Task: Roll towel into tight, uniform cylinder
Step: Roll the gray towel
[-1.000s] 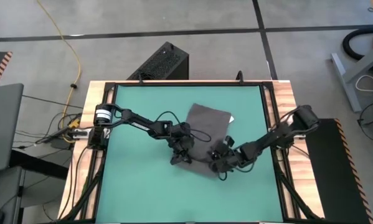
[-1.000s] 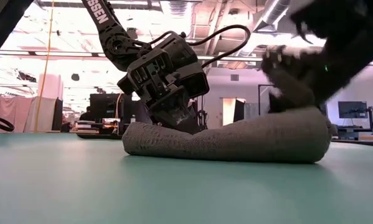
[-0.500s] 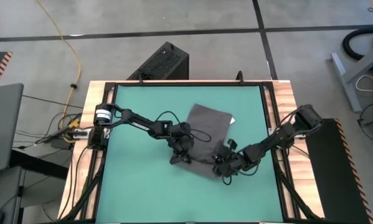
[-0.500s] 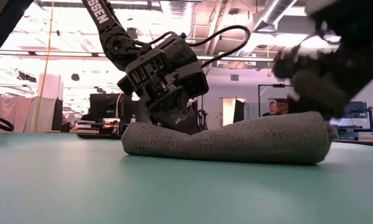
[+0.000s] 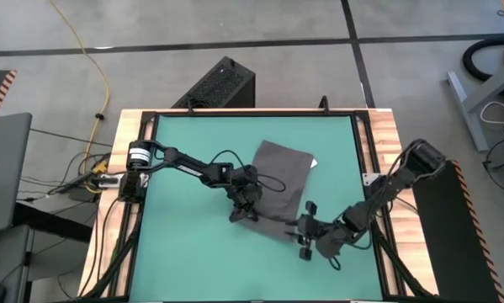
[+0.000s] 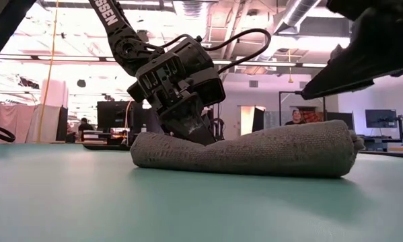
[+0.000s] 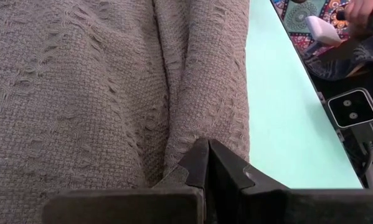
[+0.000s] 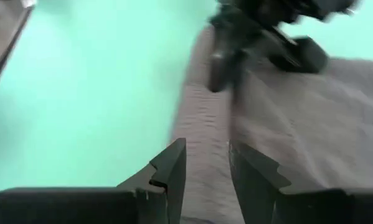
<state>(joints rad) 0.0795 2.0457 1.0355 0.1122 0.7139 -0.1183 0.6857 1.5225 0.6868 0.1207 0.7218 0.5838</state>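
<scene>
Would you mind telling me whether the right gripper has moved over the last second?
Yes. The right gripper has pulled back off the towel, toward the table's near edge.

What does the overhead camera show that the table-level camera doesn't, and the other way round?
Only the high view shows the flat, unrolled part of the towel with its white tag, and the right gripper open, clear of the cloth. Only the low view shows the roll's thickness, fatter toward one end, and a person in the room behind. Both show the left gripper, shut, pressed on the rolled edge.
</scene>
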